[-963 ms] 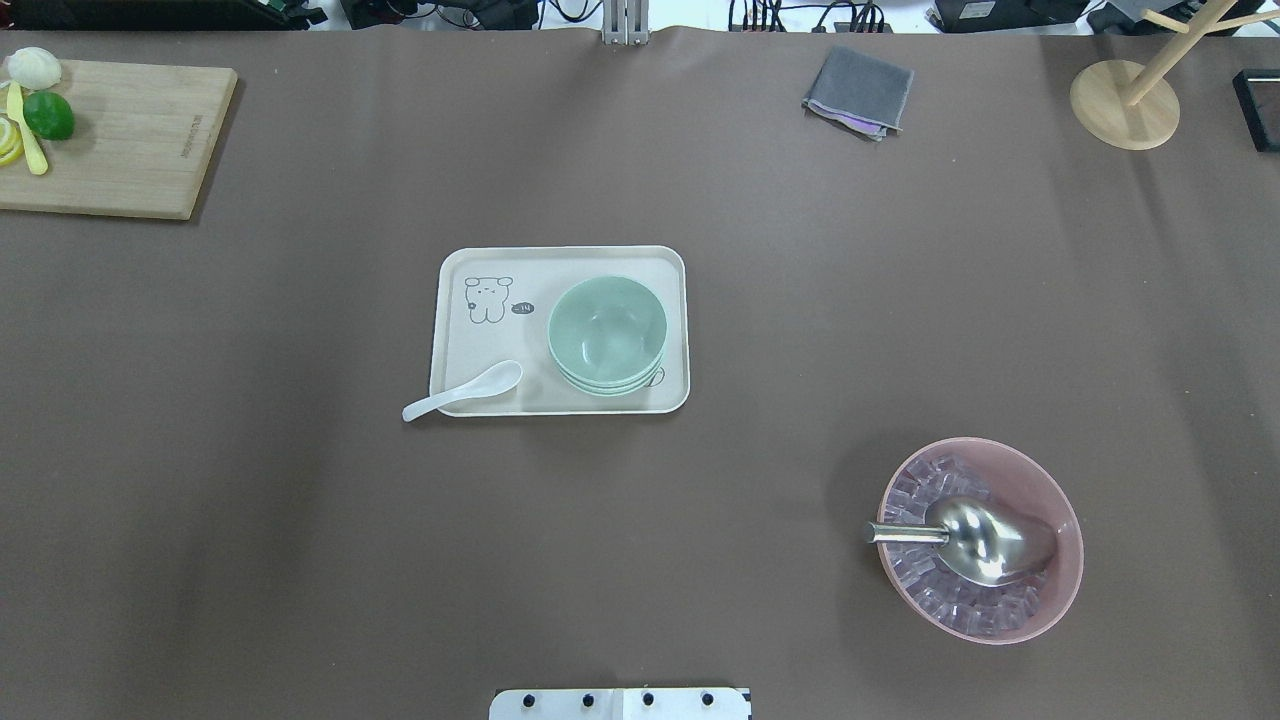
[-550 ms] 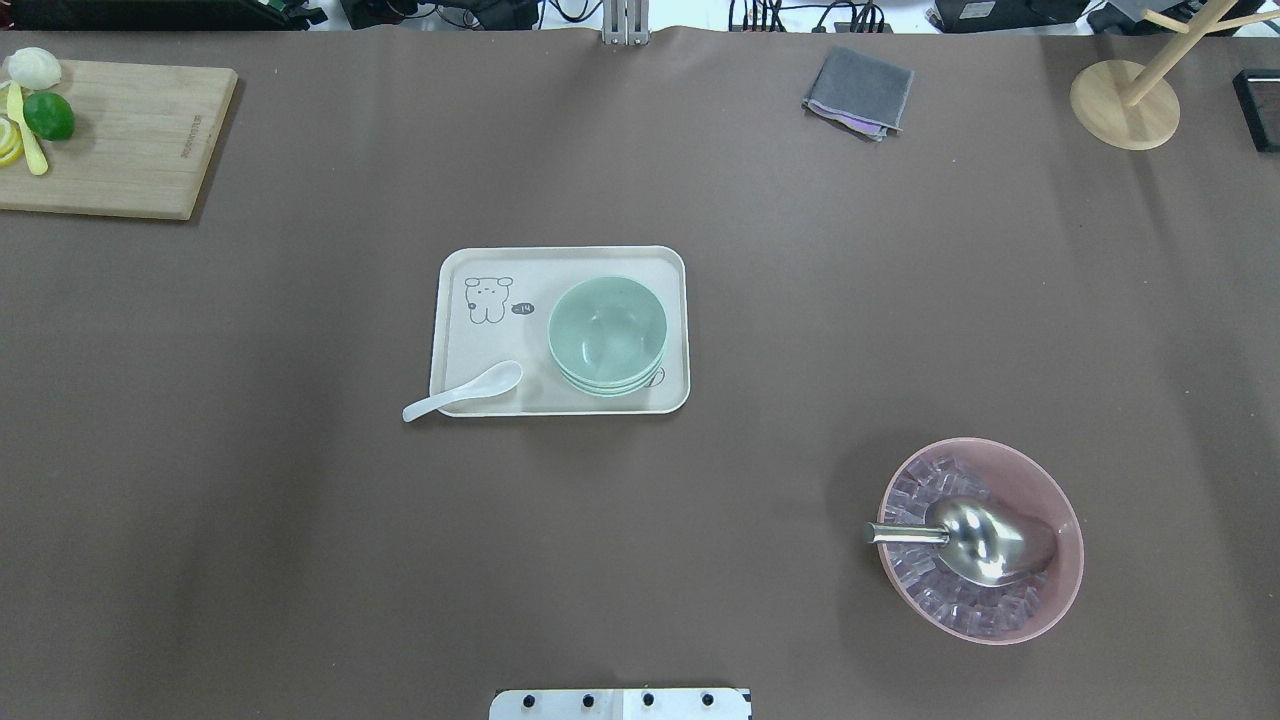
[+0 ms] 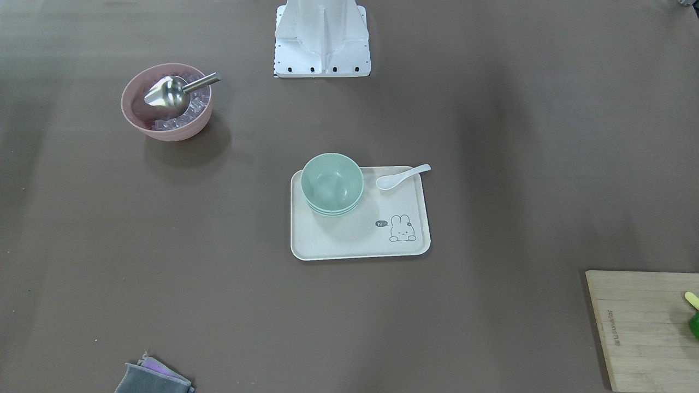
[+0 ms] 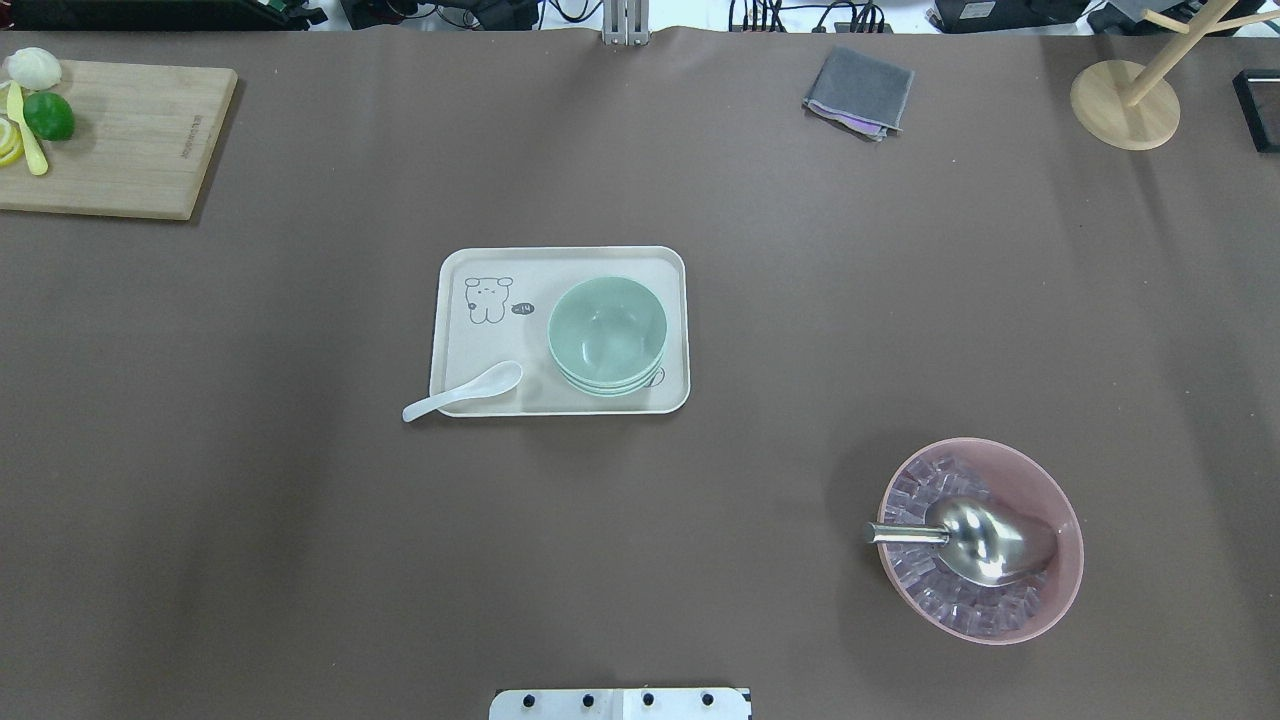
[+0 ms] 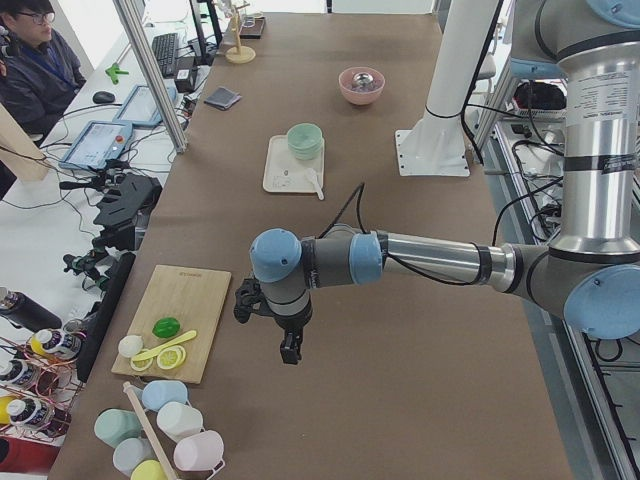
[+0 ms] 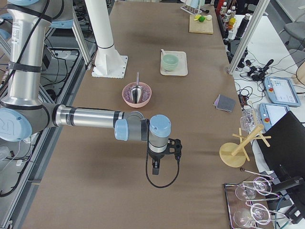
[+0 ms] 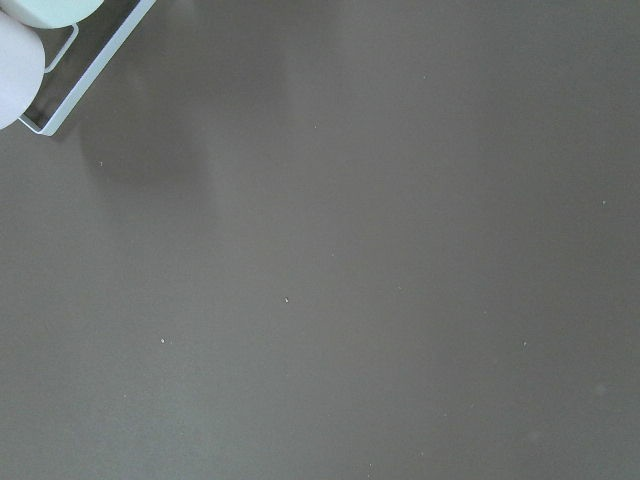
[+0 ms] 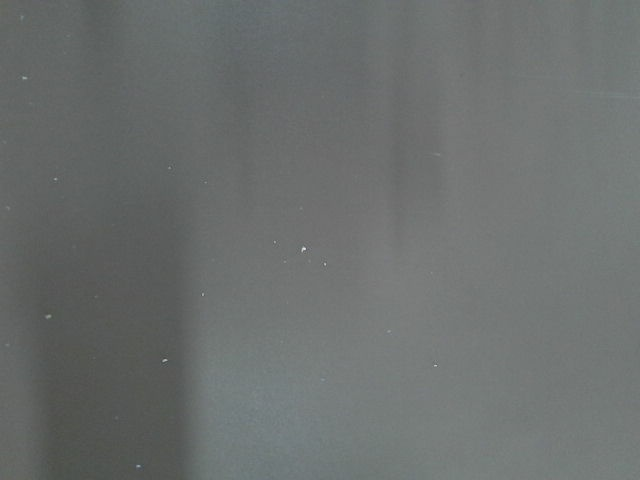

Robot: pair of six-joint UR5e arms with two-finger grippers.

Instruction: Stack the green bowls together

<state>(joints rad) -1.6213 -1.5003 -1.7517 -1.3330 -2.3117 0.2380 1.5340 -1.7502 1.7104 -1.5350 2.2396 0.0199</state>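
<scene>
Three green bowls (image 4: pixel 607 335) sit nested in a single stack on the right half of a cream tray (image 4: pixel 560 262) at the middle of the brown bench, mouths facing straight up and the stack's axis vertical. The overhead view shows three rims stepped along the stack's near side. The front-facing view shows the same stack (image 3: pixel 332 183) at the tray's corner nearest the robot's base. One white spoon (image 4: pixel 462 392) lies on the tray's near-left corner, its bowl toward the stack and its handle tip overhanging the rim to the left. One pink bowl (image 4: pixel 1050 480) of ice, holding one metal scoop (image 4: pixel 985 540), stands well apart to the near right. One wooden cutting board (image 4: pixel 130 140) lies at the far left and one folded grey cloth (image 4: pixel 860 90) at the far right. Neither the overhead nor the front-facing view shows an arm; only the two side views do. In them the left tool (image 5: pixel 290 350) hangs pointing down over bare bench near the cutting board, and the right tool (image 6: pixel 156 168) hangs pointing down over bare bench at the opposite end, both well apart from the tray. Whether either tool is spread or pressed together cannot be told from these views. The right wrist camera shows only bare brown surface.
</scene>
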